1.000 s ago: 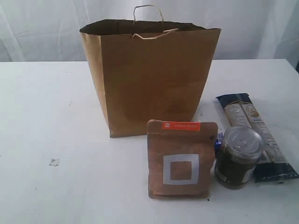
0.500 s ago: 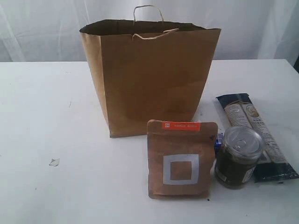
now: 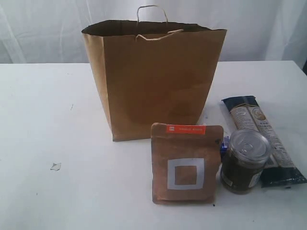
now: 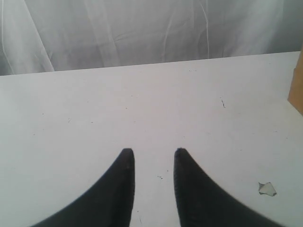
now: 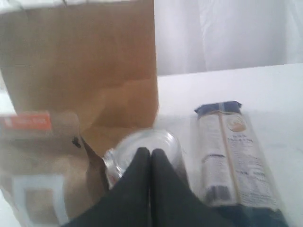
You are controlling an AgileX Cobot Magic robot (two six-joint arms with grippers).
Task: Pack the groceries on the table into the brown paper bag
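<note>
Left jaws stand apart on my screen, two black tips with a gap and nothing between them. Under them I see only the bare white worktop (image 4: 94,104) and a little grey chip (image 4: 267,188) lying near by. From the outside camera, that chip lies alone on the left part of the worktop.

Next comes the brown paper bag (image 3: 153,81). It stands tall in the middle, toward the back, with its top wide open and its loop handles (image 3: 152,21) sticking up. Just in front of the bag, a bit to the right, the brown square-marked pouch (image 3: 186,165) stands upright with an orange strip along its top. Close on its right stands the small dark jar (image 3: 244,163) with a shiny lid. I cannot tell if those two touch. The long navy-tan packet (image 3: 261,136) lies flat, running from behind the jar to its right side.

Right jaws are pressed together, tip against tip, and hold nothing. In the right wrist camera, their tips show in front of the jar's lid.
</note>
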